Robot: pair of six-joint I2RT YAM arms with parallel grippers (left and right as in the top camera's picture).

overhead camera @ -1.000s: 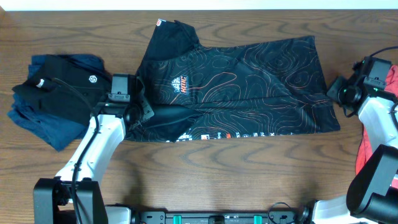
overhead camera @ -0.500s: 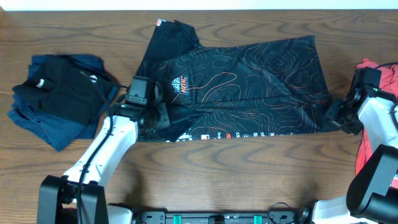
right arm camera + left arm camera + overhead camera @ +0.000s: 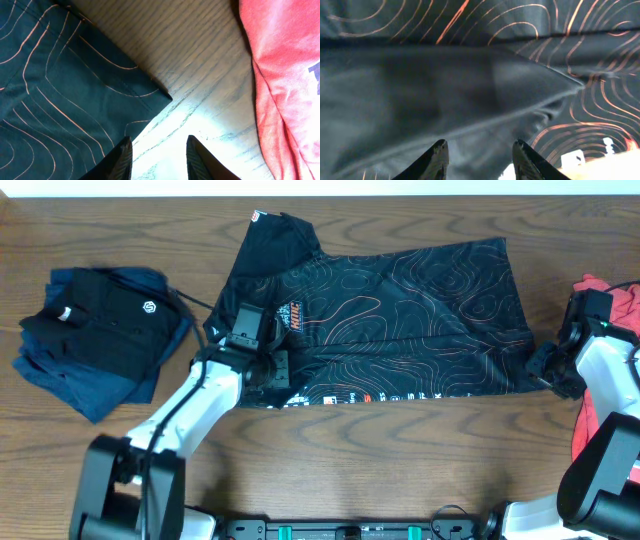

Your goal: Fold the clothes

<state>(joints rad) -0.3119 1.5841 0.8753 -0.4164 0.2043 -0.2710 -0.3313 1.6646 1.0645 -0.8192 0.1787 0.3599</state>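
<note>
Left end effector (image 3: 480,148): fingers apart, low over a dark fold of the jersey (image 3: 470,85), cloth showing in the gap, nothing pinched.
Left end effector from overhead (image 3: 270,370): down on the jersey's near-left part, just below the orange chest logo (image 3: 290,315).
Right end effector (image 3: 160,143): fingers apart too, bare tabletop (image 3: 200,65) between them, right off the jersey's hem corner (image 3: 50,100).
Right end effector from overhead (image 3: 545,365): at the jersey's near-right corner.
Jersey (image 3: 400,300): spread flat mid-tabletop, sleeve and collar end left, hem end right, orange contour lines all over, sponsor prints (image 3: 370,396) along the near edge.
Red T-shirt (image 3: 285,75): bunched at the right edge, near the right end effector, apart from the jersey.
Black polo (image 3: 100,330): folded, far left, atop a blue garment (image 3: 110,390), apart from the jersey.
</note>
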